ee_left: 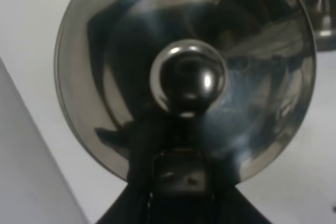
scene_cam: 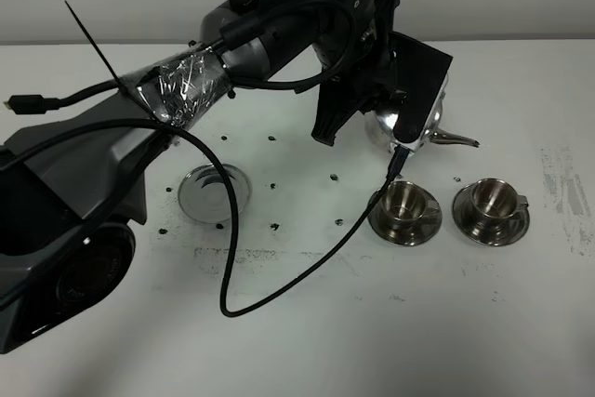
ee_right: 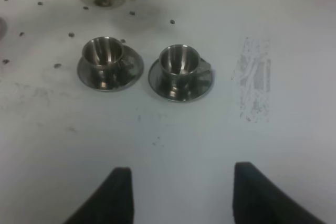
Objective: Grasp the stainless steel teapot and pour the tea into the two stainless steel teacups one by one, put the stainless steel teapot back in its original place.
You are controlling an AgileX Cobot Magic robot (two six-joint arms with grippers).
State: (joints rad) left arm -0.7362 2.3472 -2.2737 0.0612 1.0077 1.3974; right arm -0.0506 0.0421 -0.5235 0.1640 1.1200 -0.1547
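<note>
Left arm (scene_cam: 65,220) bulks dark at the near left corner of the white desk (scene_cam: 307,341) and stretches up and right across it, with a foil-wrapped link (scene_cam: 183,88) partway along and a black cable (scene_cam: 279,276) drooping from it in a loop onto the desk. Right of the arm base, the round shiny coaster (scene_cam: 214,192) lies flat on the desk, small black specks (scene_cam: 271,186) scattered around it. Further right, the left end effector (ee_left: 181,182) is clamped shut on the stainless steel teapot (scene_cam: 379,127); its wrist view looks straight down on the lid and its knob (ee_left: 189,77). Teapot is well apart from the coaster, just behind the left teacup (scene_cam: 404,200), thin spout (scene_cam: 457,140) pointing right; cannot tell whether its base touches the desk. Left teacup stands upright on its saucer (scene_cam: 383,228); right teacup (scene_cam: 491,198) stands just beside it on its own saucer (scene_cam: 468,227). Saucers are near each other but apart, and the right cup's small handle (scene_cam: 522,202) faces right. Grey scuff patch (scene_cam: 565,197) marks the desk right of the cups. Right end effector (ee_right: 181,198) hangs over the desk on the near side of the cups, its two dark fingers (ee_right: 118,198) spread wide apart with only desk between them
</note>
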